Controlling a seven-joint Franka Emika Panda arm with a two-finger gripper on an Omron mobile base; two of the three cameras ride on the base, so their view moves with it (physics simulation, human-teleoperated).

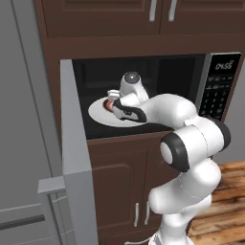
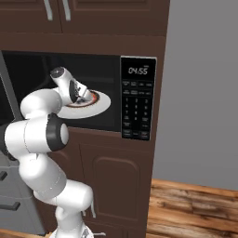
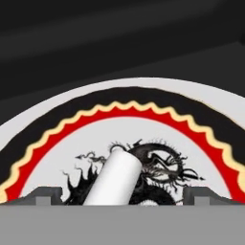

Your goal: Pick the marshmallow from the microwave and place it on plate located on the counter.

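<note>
Down at the bottom of the hand view, the two dark fingertips [image 3: 48,195] stand far apart, one at each side, with nothing pinched between them. The marshmallow [image 3: 115,179] lies in the gap between them, a white cylinder-like lump tilted so its upper end leans to the right; it sits a little nearer the left tip, and I cannot tell whether either tip touches it. It rests on the middle of a ringed plate [image 3: 201,103], over a black dragon-like drawing, with a red band, a pale scalloped line, a black band and a white rim running outward around it.

From the left base view, the gripper [image 1: 113,101] is inside the microwave [image 1: 217,83], low over that plate [image 1: 98,114], with the white arm reaching in through the opening. The grey door [image 1: 74,158] stands swung open on the left. From the right base view, the gripper [image 2: 87,96] hangs over the plate [image 2: 100,106] in the black cavity, and the keypad panel [image 2: 137,97] with white digits sits to the right. Dark brown cabinets [image 2: 116,181] lie above and below.
</note>
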